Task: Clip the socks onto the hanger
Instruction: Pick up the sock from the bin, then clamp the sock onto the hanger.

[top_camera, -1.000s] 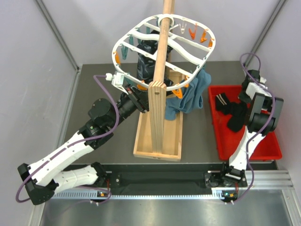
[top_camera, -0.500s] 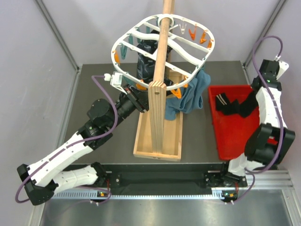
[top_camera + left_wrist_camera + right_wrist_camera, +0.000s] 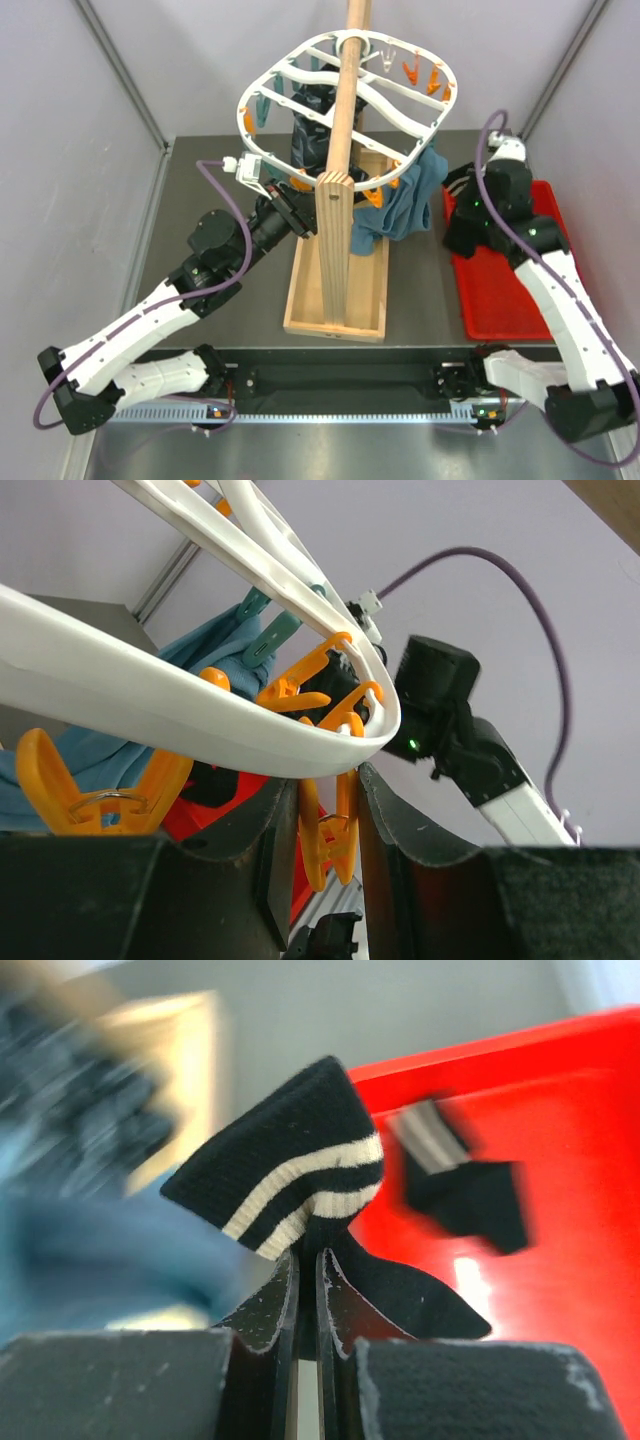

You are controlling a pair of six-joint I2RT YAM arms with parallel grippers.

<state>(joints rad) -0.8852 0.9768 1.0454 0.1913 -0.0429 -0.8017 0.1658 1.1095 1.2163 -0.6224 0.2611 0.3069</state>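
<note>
Right claw (image 3: 308, 1265): clamped on a black sock (image 3: 290, 1150) with pale cuff stripes. I hold it over the desk (image 3: 420, 290), between the red bin (image 3: 500, 300) and the hanger (image 3: 262, 88). Left claw (image 3: 325, 785): closed about an orange clothespin (image 3: 330, 845) on the hanger's rim. Stage, as I judge it: this sock is in hand but not yet clipped. Another sock (image 3: 470, 1200) lies in the bin.

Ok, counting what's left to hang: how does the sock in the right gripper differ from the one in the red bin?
The gripped sock is pinched in the right gripper; the bin sock lies free in the red bin. The gripped sock is folded into a peak; the bin sock lies low. Both are black with pale stripes.
</note>
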